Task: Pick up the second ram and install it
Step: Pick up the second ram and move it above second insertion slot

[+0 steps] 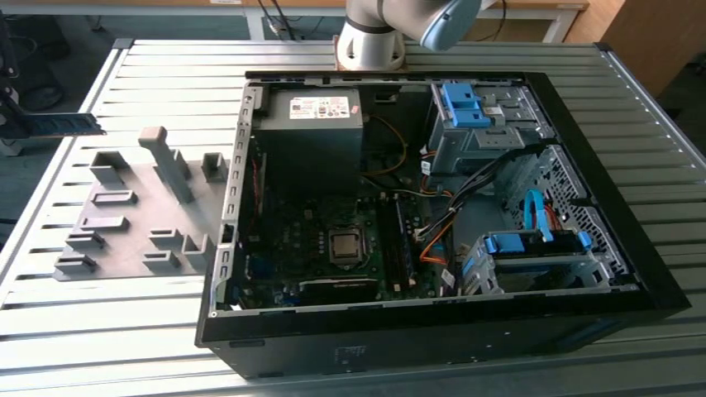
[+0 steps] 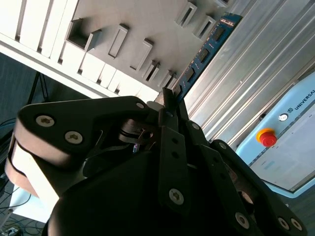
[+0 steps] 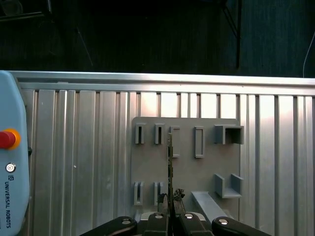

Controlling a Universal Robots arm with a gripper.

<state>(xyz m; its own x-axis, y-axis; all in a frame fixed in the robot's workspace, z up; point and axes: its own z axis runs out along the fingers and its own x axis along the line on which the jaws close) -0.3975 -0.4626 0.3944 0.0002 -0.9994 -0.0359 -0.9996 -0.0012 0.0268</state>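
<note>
The second ram is a thin blue-green stick held in the air at the exterior view's far left, above the table edge and beyond the grey fixture plate. My gripper is shut on one end of it. In the second wrist view the ram reaches out from the gripper, with dark chips along it. In the first wrist view the ram shows edge-on over the fixture plate, rising from the gripper.
An open computer case lies on the slatted metal table, with the motherboard's memory slots inside. Grey blocks stand on the fixture plate. A teach pendant with a red button lies beside the plate.
</note>
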